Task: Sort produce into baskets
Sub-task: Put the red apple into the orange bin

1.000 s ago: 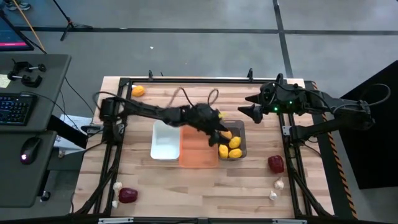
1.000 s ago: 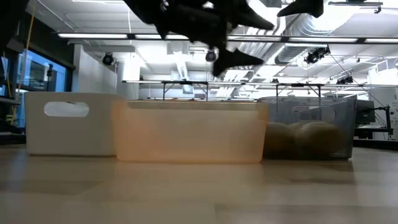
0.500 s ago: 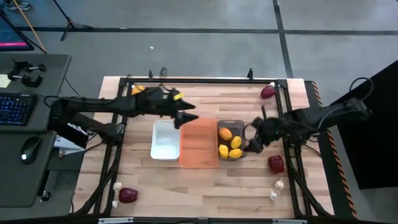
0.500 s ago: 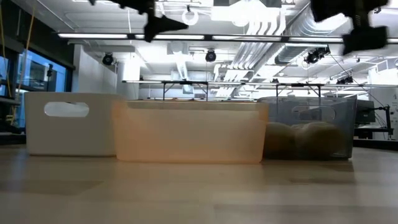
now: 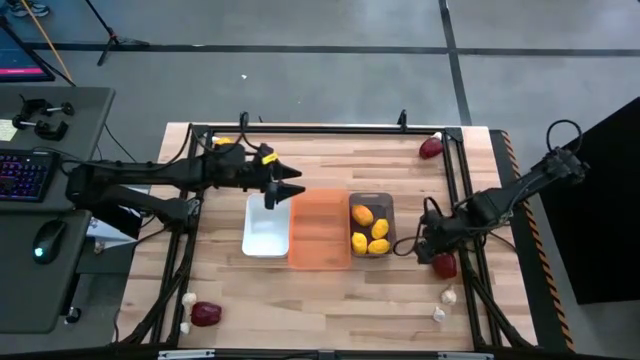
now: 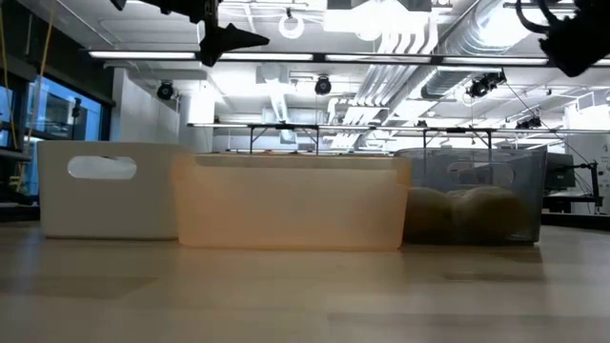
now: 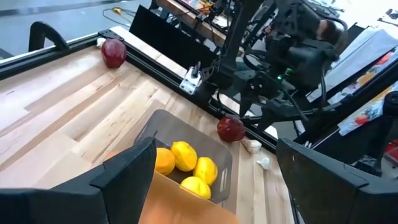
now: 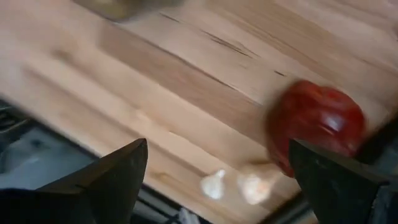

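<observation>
Wooden table (image 5: 320, 300) at centre frame: your left gripper (image 5: 285, 189) has pulled back empty, fingers spread, over the white bin (image 5: 266, 228); your right gripper (image 5: 428, 248), fingers wide, has dropped beside the red fruit (image 5: 444, 264) at lower right, likely your next pick; three lemons (image 5: 368, 232) and a mango fill the grey bin (image 5: 388, 203).
</observation>
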Available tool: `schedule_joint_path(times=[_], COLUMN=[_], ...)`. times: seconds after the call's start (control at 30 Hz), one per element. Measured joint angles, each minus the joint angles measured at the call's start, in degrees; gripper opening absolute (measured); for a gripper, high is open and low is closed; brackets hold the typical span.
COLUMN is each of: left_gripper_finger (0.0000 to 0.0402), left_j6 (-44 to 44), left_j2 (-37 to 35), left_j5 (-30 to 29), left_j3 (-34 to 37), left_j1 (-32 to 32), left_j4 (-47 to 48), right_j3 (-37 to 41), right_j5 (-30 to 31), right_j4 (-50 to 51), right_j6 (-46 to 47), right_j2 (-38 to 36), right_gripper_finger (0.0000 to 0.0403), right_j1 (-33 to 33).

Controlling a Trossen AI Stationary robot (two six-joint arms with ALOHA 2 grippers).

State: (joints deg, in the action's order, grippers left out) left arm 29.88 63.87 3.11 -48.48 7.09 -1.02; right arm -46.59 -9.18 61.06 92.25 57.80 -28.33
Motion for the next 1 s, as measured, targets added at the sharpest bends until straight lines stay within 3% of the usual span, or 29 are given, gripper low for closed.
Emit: schedule_joint_path(times=[0.37,0.77,1.0], left_gripper_finger=[0.0319,0.0319,0.0319], left_j6=[0.08,0.10,0.10], left_j2=[-0.02,-0.02,-0.02], left_j5=[0.02,0.82,0.81], left_j3=[-0.01,-0.01,-0.05], left_j1=[0.00,-0.02,-0.02], left_j4=[2.41,5.37,5.51], right_j3=[-0.29,-0.23,4.34], right_j5=[-0.49,-1.36,-3.31], right_j4=[11.48,10.48,4.97], right_j6=[6.89,4.71,6.94], right_j2=[10.89,16.81,18.47], right_gripper_finger=[0.0374,0.0374,0.0374], right_j1=[-5.58,-5.58,-5.58])
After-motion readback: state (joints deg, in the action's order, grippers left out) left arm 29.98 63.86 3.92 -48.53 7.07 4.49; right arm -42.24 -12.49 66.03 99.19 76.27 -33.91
